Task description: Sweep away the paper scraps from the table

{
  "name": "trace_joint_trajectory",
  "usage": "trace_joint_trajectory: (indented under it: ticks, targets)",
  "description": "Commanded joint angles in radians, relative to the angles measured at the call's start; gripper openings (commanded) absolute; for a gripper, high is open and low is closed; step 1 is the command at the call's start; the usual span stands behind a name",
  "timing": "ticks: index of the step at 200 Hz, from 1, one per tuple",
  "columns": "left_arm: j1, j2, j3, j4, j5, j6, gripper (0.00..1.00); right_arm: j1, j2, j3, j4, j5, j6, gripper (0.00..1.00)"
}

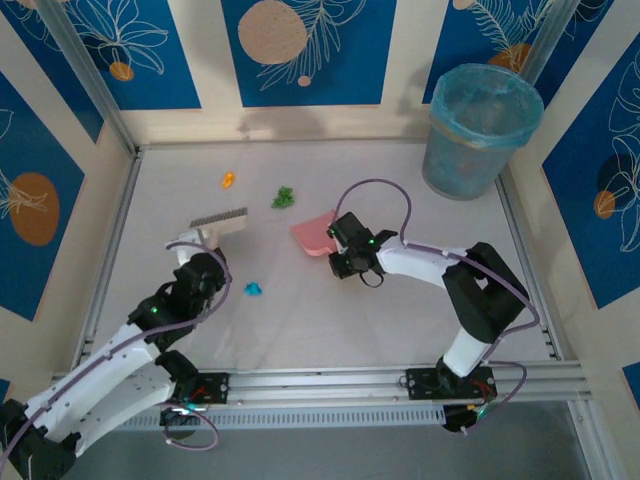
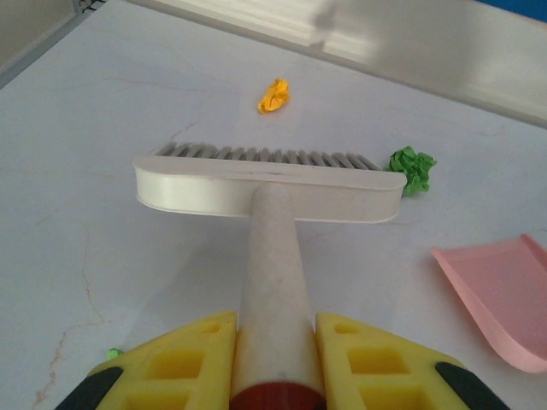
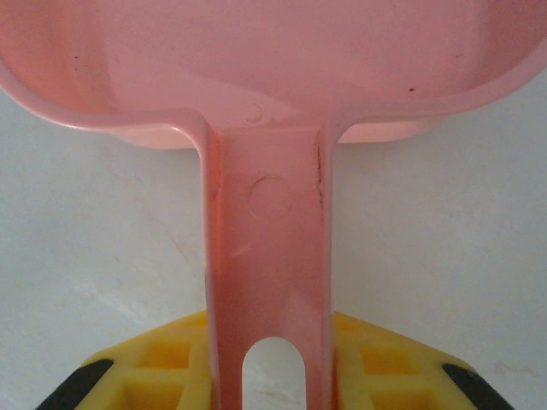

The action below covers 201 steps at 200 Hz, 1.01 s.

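Note:
Four paper scraps lie on the white table: an orange wad at the back left, a green one near the middle, a cyan one close to my left arm, and a light green one mostly hidden by my left gripper. My left gripper is shut on the handle of a cream brush, whose bristles point toward the orange and green wads. My right gripper is shut on the handle of the pink dustpan, which rests flat right of the brush.
A blue-lined waste bin stands at the back right corner. Aluminium rails edge the table, and patterned wall panels rise behind and beside it. A tiny bit of the light green scrap shows by the left fingers.

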Motion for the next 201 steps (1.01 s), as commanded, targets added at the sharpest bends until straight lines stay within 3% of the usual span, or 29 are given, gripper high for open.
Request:
trace_joint_trajectory:
  ticks: [1, 38, 70, 93, 145, 201]
  targets:
    - [0.002, 0.121, 0.112, 0.057, -0.004, -0.009, 0.0, 0.023, 0.014, 0.028, -0.009, 0.01, -0.036, 0.0]
    - [0.008, 0.35, 0.288, 0.148, 0.021, 0.011, 0.0, 0.05, 0.041, 0.053, -0.038, 0.053, -0.049, 0.0]
    - [0.023, 0.58, 0.524, 0.085, 0.063, 0.031, 0.0, 0.05, 0.046, 0.056, -0.038, 0.048, -0.049, 0.0]
    - [0.056, 0.73, 0.692, 0.008, 0.108, 0.053, 0.0, 0.056, 0.047, 0.059, -0.04, 0.046, -0.046, 0.0]
    - [0.167, 1.092, 1.13, -0.318, 0.326, 0.052, 0.0, 0.056, 0.051, 0.066, -0.043, 0.027, -0.042, 0.0]
    - [0.171, 1.174, 1.183, -0.348, 0.441, 0.069, 0.0, 0.062, 0.083, 0.084, -0.051, 0.038, -0.045, 0.0]
